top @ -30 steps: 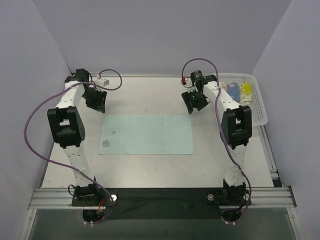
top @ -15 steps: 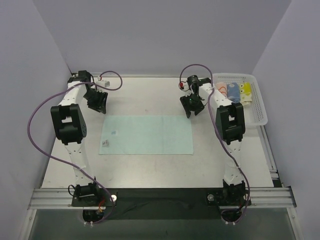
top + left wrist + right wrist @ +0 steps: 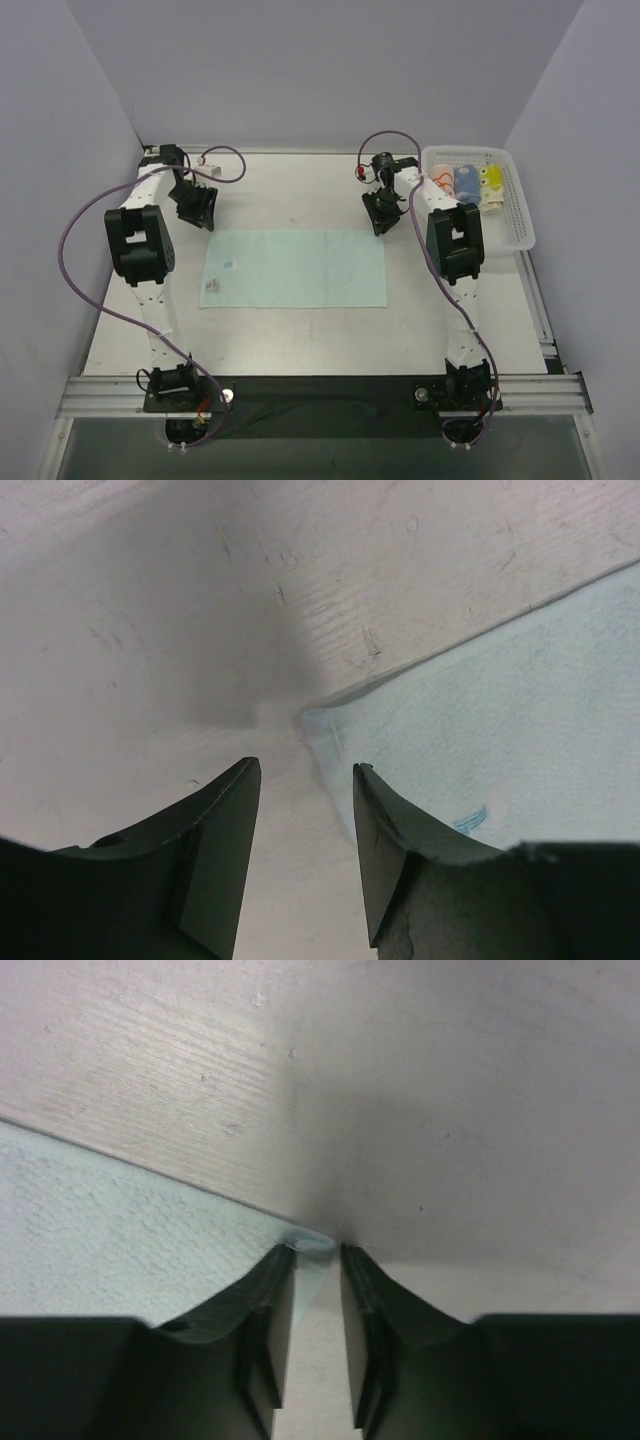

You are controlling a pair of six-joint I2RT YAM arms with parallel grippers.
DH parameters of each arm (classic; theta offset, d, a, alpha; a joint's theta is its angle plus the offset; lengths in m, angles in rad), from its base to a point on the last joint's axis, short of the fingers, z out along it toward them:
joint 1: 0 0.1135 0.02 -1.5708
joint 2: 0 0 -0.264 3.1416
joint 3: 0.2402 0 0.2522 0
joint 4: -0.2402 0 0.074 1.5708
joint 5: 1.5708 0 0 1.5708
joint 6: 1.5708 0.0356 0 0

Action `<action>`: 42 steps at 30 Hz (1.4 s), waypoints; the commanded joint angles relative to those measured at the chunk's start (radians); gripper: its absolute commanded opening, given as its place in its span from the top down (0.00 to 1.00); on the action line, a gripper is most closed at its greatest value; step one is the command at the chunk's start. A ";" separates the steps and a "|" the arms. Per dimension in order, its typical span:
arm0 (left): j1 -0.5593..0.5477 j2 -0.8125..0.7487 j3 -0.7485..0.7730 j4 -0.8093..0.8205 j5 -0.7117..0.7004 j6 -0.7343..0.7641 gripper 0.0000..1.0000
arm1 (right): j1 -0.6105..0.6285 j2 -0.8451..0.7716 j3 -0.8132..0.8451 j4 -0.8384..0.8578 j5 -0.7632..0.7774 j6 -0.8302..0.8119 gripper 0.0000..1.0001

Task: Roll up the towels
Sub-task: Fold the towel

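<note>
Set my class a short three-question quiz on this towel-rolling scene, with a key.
1. True or false: the mint-green towel lies flat and unrolled on the table.
2. Where are the rolled towels? A) in the white basket B) on the mint-green towel C) in a gripper.
3. Whose jaws stand wider apart, the left gripper or the right gripper?
Key: 1 true; 2 A; 3 the left gripper.
</note>
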 commanded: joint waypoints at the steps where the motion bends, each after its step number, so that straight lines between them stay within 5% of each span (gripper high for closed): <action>1: 0.002 0.014 0.026 0.019 0.023 -0.010 0.47 | 0.009 0.012 0.005 -0.036 -0.020 0.004 0.80; 5: 0.001 0.027 0.027 0.026 0.032 -0.018 0.47 | 0.008 0.014 -0.004 -0.036 -0.022 -0.002 1.00; 20: -0.065 0.067 0.006 0.049 0.000 0.004 0.52 | 0.014 -0.009 -0.029 -0.036 -0.019 -0.011 1.00; 24: -0.079 0.059 -0.033 0.069 -0.037 0.019 0.63 | 0.014 -0.017 -0.033 -0.036 -0.019 -0.014 1.00; 31: -0.076 0.041 -0.060 0.095 -0.074 0.016 1.00 | 0.011 -0.035 -0.032 -0.035 -0.014 -0.025 1.00; 42: -0.016 -0.117 -0.065 0.104 0.104 0.018 1.00 | -0.015 -0.170 -0.055 -0.033 -0.177 -0.099 1.00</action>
